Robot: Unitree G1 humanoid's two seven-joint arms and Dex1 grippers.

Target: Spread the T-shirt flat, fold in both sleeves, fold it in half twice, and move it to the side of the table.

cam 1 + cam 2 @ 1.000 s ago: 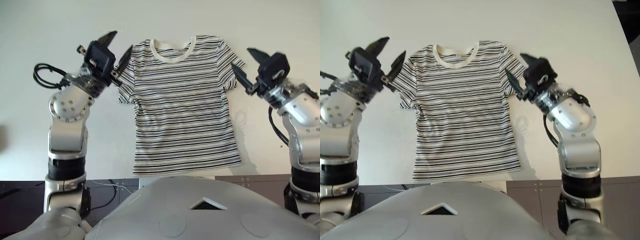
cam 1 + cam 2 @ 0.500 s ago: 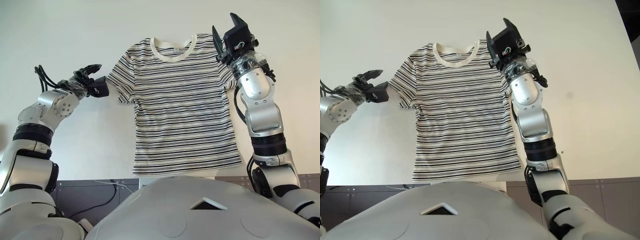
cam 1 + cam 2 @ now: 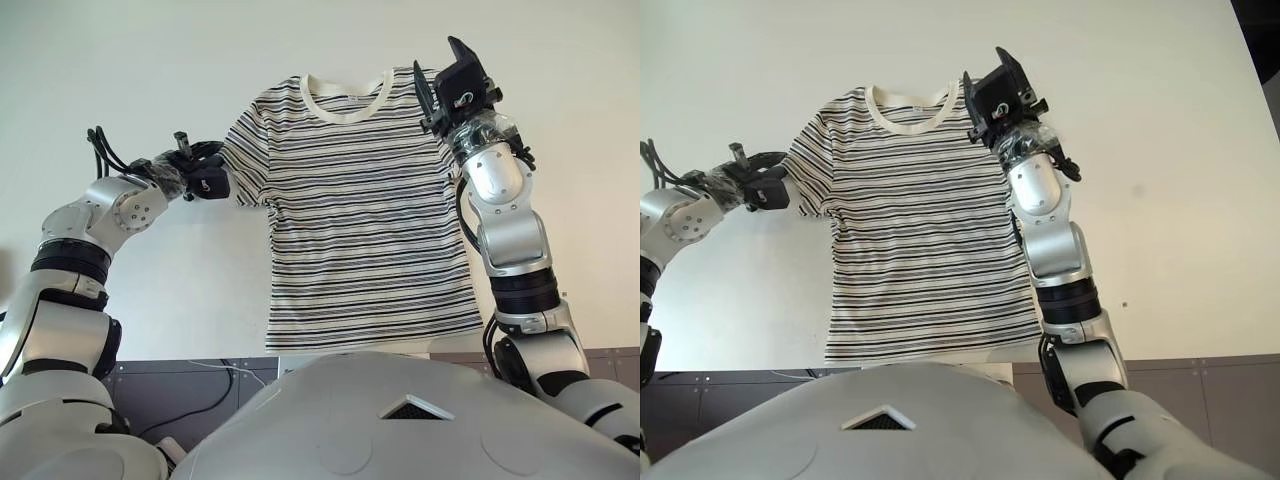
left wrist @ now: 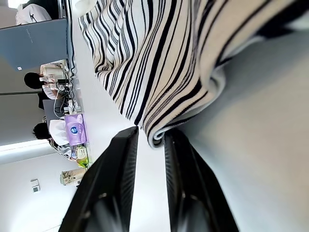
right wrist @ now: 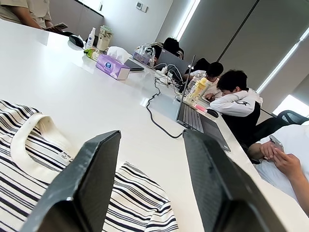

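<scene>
With the T-shirt (image 3: pixel 360 210) flat, the narrowly parted left gripper (image 4: pixel 152 134) has one sleeve hem at its tips and the partly open right gripper (image 5: pixel 152 139) hovers above the other, likely for folding.

Hidden in the head views behind the right gripper (image 3: pixel 435 60) and its forearm: most of the right sleeve of the T-shirt (image 3: pixel 350 200) and the side seam below it. Cut off by the edges of the left wrist view: all of the shirt but one striped sleeve fold, with no telling contact between its hem and the left gripper (image 4: pixel 151 131), blurred toward its base. Covered in the right wrist view by two dark fingers (image 5: pixel 96 183): stretches of striped cloth near the collar.
</scene>
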